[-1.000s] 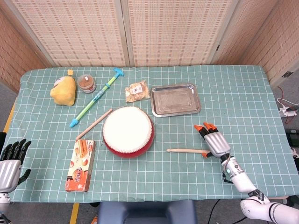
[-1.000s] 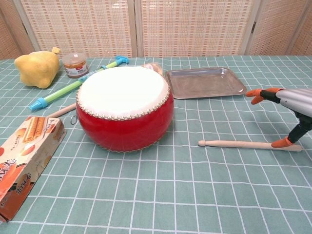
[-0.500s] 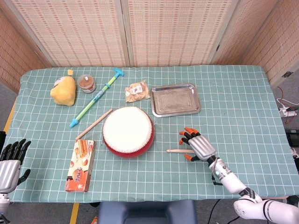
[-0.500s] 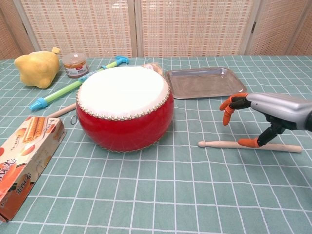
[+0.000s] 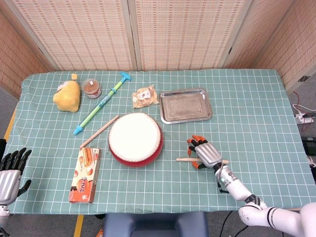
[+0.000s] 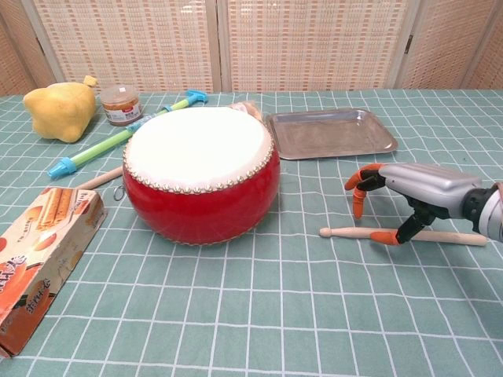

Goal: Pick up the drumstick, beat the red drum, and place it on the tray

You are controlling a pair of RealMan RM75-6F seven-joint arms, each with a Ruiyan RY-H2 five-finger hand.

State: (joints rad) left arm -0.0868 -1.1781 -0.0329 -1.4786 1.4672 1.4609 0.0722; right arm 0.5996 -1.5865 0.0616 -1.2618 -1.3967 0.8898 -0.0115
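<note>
Two drumsticks lay on the green checked table (image 5: 256, 108). One stick (image 5: 183, 159) lay flat just right of the red drum (image 5: 135, 138), its tip toward the drum; the other, a spare stick (image 5: 99, 132), lay slanted at the drum's left. The right hand (image 5: 203, 153) arched over the near stick, orange fingertips (image 6: 359, 209) curled downward on the far side and the thumb tip touching the stick on the near side. Its fingers had not closed round the wood; the stick rested on the cloth, so the hand was unclenched and grasped nothing. In the chest view the same hand (image 6: 409, 192) stood over the stick (image 6: 440, 236), the handle end running out past the wrist.

The steel tray (image 5: 185, 105) sat behind the hand, well apart from it and close to the drum's upper right. The left hand (image 5: 10, 170) hung at the table's near left edge, dark fingers spread and holding nothing.

Further things lay along the back: a yellow plush toy (image 5: 67, 96), a small jar (image 5: 92, 88) beside it, a long toy pump (image 5: 102, 102) lying slantwise, and a snack packet (image 5: 144, 97) left of the tray. A biscuit box (image 5: 85, 174) lay near the front, left of the drum.
</note>
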